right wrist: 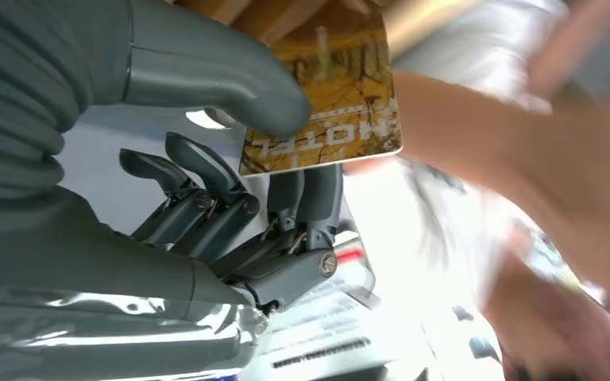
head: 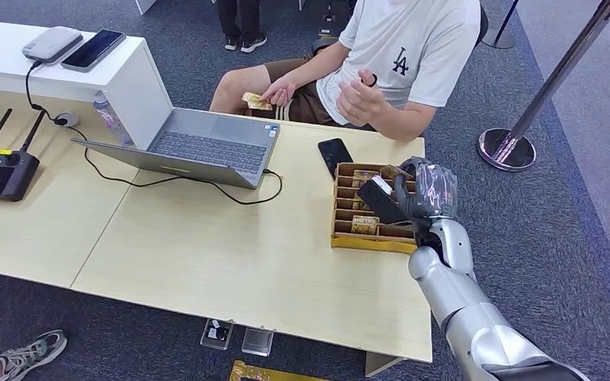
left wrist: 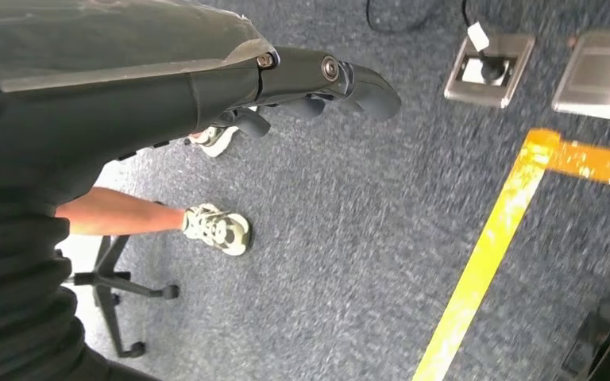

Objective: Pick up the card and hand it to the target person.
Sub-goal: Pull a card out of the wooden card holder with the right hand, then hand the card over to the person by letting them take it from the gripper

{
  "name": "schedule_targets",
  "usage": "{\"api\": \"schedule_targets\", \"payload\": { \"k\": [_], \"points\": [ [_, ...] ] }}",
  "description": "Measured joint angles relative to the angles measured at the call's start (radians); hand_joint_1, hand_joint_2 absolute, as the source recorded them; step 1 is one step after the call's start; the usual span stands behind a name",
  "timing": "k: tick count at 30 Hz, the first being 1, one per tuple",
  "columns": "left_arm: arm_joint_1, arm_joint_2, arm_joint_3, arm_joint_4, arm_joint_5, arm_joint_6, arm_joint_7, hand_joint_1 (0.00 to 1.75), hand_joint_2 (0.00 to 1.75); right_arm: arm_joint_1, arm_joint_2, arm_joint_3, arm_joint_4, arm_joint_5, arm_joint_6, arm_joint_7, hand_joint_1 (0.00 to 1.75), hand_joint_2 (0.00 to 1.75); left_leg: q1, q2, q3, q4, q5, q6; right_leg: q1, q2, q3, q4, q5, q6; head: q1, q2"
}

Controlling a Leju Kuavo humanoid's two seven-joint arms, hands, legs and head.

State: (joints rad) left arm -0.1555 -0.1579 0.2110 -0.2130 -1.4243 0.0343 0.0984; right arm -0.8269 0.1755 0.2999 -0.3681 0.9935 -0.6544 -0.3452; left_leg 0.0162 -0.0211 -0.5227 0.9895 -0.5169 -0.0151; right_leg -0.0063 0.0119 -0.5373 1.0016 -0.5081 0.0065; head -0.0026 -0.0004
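Observation:
My right hand (head: 425, 190) hovers over the right end of the wooden card box (head: 348, 240), which stands on the table and holds several gold cards in its slots. Thumb and fingers pinch a gold card (right wrist: 326, 103) printed "HOTEL". Blurred, close beyond that card, is the person's forearm (right wrist: 524, 143). The person in a white T-shirt (head: 413, 48) sits at the far side of the table, one hand raised (head: 361, 97), the other holding a gold card (head: 256, 101) at the knee. My left hand (left wrist: 318, 79) hangs over the carpet with nothing in it.
An open laptop (head: 206, 143) and its cable lie left of the box, with a black phone (head: 335, 155) behind it. A remote controller (head: 0, 167) sits far left. A stanchion base (head: 508, 147) stands on the floor to the right. A shoe (left wrist: 218, 228) and chair base are near my left hand.

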Motion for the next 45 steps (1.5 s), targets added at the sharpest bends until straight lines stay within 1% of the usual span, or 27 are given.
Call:
{"api": "schedule_targets", "payload": {
  "k": [2, 4, 9, 15, 17, 18, 19, 21, 22, 30, 39, 43, 45],
  "points": [
    [0.0, 0.0, 0.0, 0.0, -0.002, -0.007, 0.0, 0.0, 1.75, 0.004, 0.029, -0.01, -0.043, -0.054, -0.025, -0.084, 1.75, 1.75, 0.0, 0.001, 0.0, 0.0, 0.0, 0.0, 0.0, 0.0, 0.0, 0.0, 0.0, 0.0, -0.001, 0.0],
    [-0.001, 0.0, 0.0, 0.0, -0.002, -0.01, 0.0, 0.0, 1.75, 0.013, 0.054, -0.008, -0.091, -0.087, -0.027, -0.11, 1.75, 1.75, 0.0, 0.001, 0.0, 0.0, 0.0, 0.0, 0.0, 0.0, 0.0, 0.0, 0.0, 0.0, -0.002, 0.0],
    [-0.004, 0.0, 0.0, 0.0, -0.002, -0.009, -0.014, 0.0, 1.75, 0.053, 0.096, 0.04, -0.232, -0.156, -0.017, -0.125, 1.75, 1.75, 0.0, 0.001, 0.0, 0.0, 0.0, 0.0, 0.0, 0.0, 0.0, 0.001, 0.0, 0.0, -0.002, 0.0],
    [-0.005, 0.0, 0.0, 0.0, -0.002, -0.007, -0.027, 0.0, 1.75, 0.08, 0.114, 0.095, -0.329, -0.174, -0.017, -0.124, 1.75, 1.75, 0.0, 0.001, 0.0, 0.0, 0.0, 0.0, 0.0, 0.0, 0.0, 0.0, 0.0, 0.0, -0.001, 0.0],
    [-0.005, 0.0, 0.0, 0.0, -0.002, -0.02, -0.024, 0.0, 1.75, 0.084, 0.115, 0.112, -0.347, -0.18, -0.016, -0.117, 0.97, 1.75, 0.0, 0.001, 0.0, 0.0, 0.0, 0.0, 0.0, 0.0, 0.0, 0.0, 0.0, 0.0, -0.001, 0.0],
    [-0.005, 0.0, 0.0, 0.0, -0.002, -0.027, -0.023, 0.0, 1.75, 0.084, 0.116, 0.12, -0.353, -0.183, -0.015, -0.112, 0.55, 1.75, 0.0, 0.001, 0.0, 0.0, 0.0, 0.0, 0.0, 0.0, 0.0, 0.0, 0.0, 0.0, -0.001, 0.0],
    [-0.004, 0.0, 0.0, 0.0, -0.002, -0.036, -0.022, 0.0, 1.31, 0.085, 0.116, 0.129, -0.357, -0.185, -0.014, -0.105, 0.11, 1.75, 0.0, 0.001, 0.0, 0.0, 0.0, 0.0, 0.0, 0.0, 0.0, 0.0, 0.0, 0.0, -0.001, 0.0],
    [-0.004, 0.0, 0.0, 0.0, -0.001, -0.043, -0.021, 0.0, 0.44, 0.085, 0.116, 0.142, -0.359, -0.186, -0.015, -0.093, 0.01, 1.75, 0.0, 0.001, 0.0, 0.0, 0.0, 0.0, 0.0, 0.0, 0.0, 0.001, 0.0, 0.0, -0.001, 0.0],
    [-0.004, 0.0, 0.0, 0.0, -0.001, -0.045, -0.02, 0.0, 0.0, 0.085, 0.116, 0.148, -0.36, -0.185, -0.015, -0.086, 0.0, 1.75, 0.0, 0.001, 0.0, 0.0, 0.0, 0.0, 0.0, 0.0, 0.0, 0.001, 0.0, 0.0, -0.001, 0.0],
    [-0.01, 0.006, 0.0, 0.0, -0.001, -0.055, -0.006, 0.0, 0.0, 0.087, 0.113, 0.175, -0.359, -0.185, -0.019, -0.053, 0.0, 1.75, 0.0, 0.001, 0.0, 0.0, 0.0, 0.0, 0.0, 0.0, 0.0, 0.001, 0.0, 0.0, -0.001, 0.0],
    [-0.012, -0.001, 0.0, 0.001, -0.003, -0.058, -0.009, 0.0, 0.0, 0.089, 0.098, 0.186, -0.359, -0.175, -0.029, -0.022, 0.0, 1.75, 0.0, 0.001, 0.0, 0.0, 0.0, 0.0, 0.0, 0.0, 0.0, 0.0, 0.0, 0.0, 0.0, 0.0],
    [-0.011, -0.002, 0.0, 0.001, -0.002, -0.051, -0.008, 0.0, 0.0, 0.097, 0.076, 0.177, -0.363, -0.145, -0.038, 0.005, 0.0, 0.0, 0.0, 0.001, 0.0, 0.0, 0.0, 0.0, 0.0, 0.0, 0.0, 0.0, 0.0, 0.0, 0.0, 0.0],
    [-0.009, -0.002, 0.0, 0.001, -0.002, -0.047, -0.008, 0.0, 0.0, 0.108, 0.056, 0.154, -0.365, -0.122, -0.039, 0.012, 0.0, 0.0, 0.0, 0.001, 0.0, 0.001, 0.0, 0.0, 0.0, 0.0, 0.0, 0.0, 0.0, 0.0, 0.0, 0.0]
  ]
}}
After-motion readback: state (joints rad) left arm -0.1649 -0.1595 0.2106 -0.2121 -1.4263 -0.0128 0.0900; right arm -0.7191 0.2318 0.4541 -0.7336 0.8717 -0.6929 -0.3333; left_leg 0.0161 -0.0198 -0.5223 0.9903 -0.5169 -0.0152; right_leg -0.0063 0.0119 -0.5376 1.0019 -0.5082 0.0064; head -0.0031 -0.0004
